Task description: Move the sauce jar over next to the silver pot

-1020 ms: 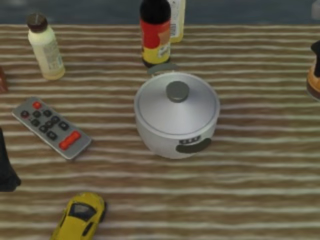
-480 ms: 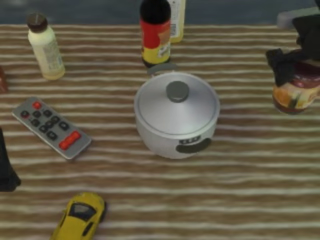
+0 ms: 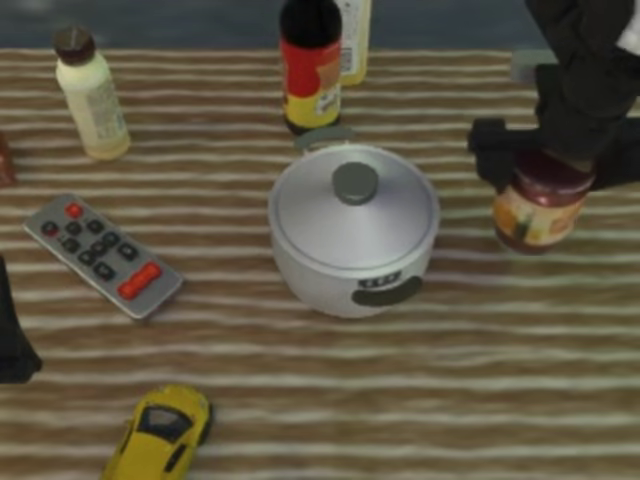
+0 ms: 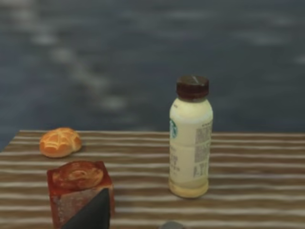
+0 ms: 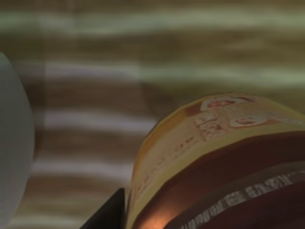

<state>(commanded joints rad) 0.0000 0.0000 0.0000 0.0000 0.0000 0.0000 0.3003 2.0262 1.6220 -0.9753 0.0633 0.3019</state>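
Note:
The sauce jar (image 3: 538,212), squat with a brown lid and yellow-orange label, hangs from my right gripper (image 3: 553,152), which is shut on its lid end. It is to the right of the silver pot (image 3: 353,225), with a clear gap of table between them. In the right wrist view the sauce jar (image 5: 214,157) fills the picture beside one dark fingertip (image 5: 107,214), and the silver pot (image 5: 12,143) shows as a pale curve at the edge. My left gripper (image 3: 12,345) is parked at the table's left edge, open and holding nothing.
A tall dark bottle (image 3: 310,65) stands just behind the pot, a pale bottle (image 3: 356,35) behind that. On the left are a cream bottle (image 3: 92,95), a grey remote (image 3: 102,255) and a yellow toy car (image 3: 160,430). A bread roll (image 4: 59,141) and a red-brown cube (image 4: 78,183) are beside the left gripper.
My right gripper has come in from the right edge with the sauce jar, moving left and slightly nearer the front, closer to the pot. The left arm has not moved.

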